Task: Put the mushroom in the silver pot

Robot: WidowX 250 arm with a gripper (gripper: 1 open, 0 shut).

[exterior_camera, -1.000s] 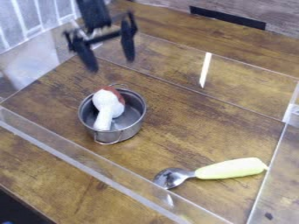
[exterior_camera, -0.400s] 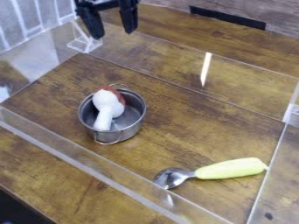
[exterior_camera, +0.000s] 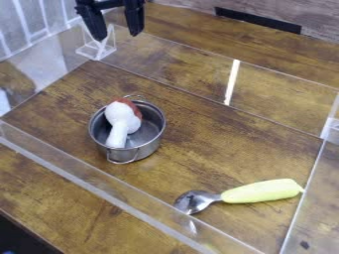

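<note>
The silver pot (exterior_camera: 129,132) stands on the wooden table, left of centre. Inside it lies the mushroom (exterior_camera: 122,122), its white stem across the pot and its red-brown cap against the far rim. My gripper (exterior_camera: 111,22) hangs at the top left of the view, well above and behind the pot. Its two dark fingers are spread apart and nothing sits between them.
A spoon (exterior_camera: 243,194) with a yellow-green handle lies near the front right. Clear acrylic walls (exterior_camera: 233,81) enclose the work area on all sides. A white slatted rack (exterior_camera: 34,22) stands at the far left.
My gripper has risen and drawn back toward the top left corner, away from the pot, and has rolled a little. The mushroom and pot have stayed put.
</note>
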